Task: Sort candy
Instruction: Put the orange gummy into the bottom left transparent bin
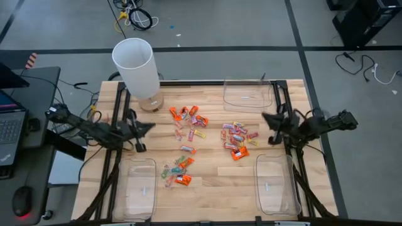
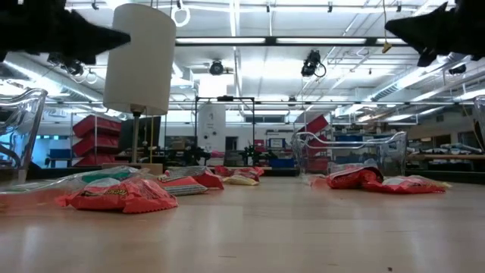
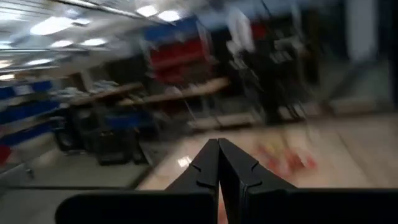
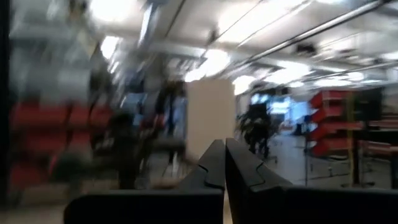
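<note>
Looking at the table from above, nothing was sorted yet: the candy lay scattered across the centre of the frame in loose mixed clusters, and all three clear trays stood empty at upper right, lower left and lower right. The left gripper, mid-left, had its jaws pressed shut on nothing; the right gripper, mid-right, likewise closed and empty. The whole job remained ahead.

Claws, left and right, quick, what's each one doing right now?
Left claw: shut, empty, above the table's left side.
Right claw: shut, empty, above the right side.
</note>
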Controlling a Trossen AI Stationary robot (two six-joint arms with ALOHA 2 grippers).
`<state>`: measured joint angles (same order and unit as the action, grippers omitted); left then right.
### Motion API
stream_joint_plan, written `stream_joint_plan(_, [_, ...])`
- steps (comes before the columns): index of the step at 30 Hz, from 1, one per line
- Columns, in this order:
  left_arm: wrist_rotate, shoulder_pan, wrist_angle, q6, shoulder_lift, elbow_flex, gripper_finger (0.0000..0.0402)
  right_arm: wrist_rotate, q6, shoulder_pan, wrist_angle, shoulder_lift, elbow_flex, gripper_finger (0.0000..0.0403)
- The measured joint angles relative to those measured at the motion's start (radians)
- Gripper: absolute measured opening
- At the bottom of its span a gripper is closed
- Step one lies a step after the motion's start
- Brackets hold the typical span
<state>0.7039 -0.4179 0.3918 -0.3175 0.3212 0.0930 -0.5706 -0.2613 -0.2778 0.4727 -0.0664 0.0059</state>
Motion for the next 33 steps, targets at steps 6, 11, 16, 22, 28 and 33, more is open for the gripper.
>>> stream_joint_plan(6, [-0.001,-0.001,-0.023,0.124,0.084,0.099,0.0008,0.019,0.038,-0.005,0.195,-0.125,0.01,0.0])
stream_joint_plan(11, [-0.036,-0.002,-0.226,0.267,0.21,0.239,0.0008,0.024,0.077,-0.016,0.165,-0.259,0.093,0.0])
stream_joint_plan(16, [-0.025,-0.001,-0.343,0.281,0.35,0.351,0.0008,-0.048,0.076,-0.016,0.153,-0.427,0.214,0.0])
stream_joint_plan(22, [-0.018,0.002,-0.565,0.349,0.433,0.402,0.0008,-0.201,0.095,-0.015,-0.03,-0.626,0.428,0.0])
stream_joint_plan(28, [-0.028,0.061,-0.717,0.503,0.448,0.393,0.0008,-0.32,0.132,-0.003,-0.129,-0.795,0.582,0.0])
stream_joint_plan(33, [-0.079,0.115,-0.747,0.566,0.46,0.393,0.0008,-0.321,0.181,0.015,-0.138,-0.889,0.643,0.0])
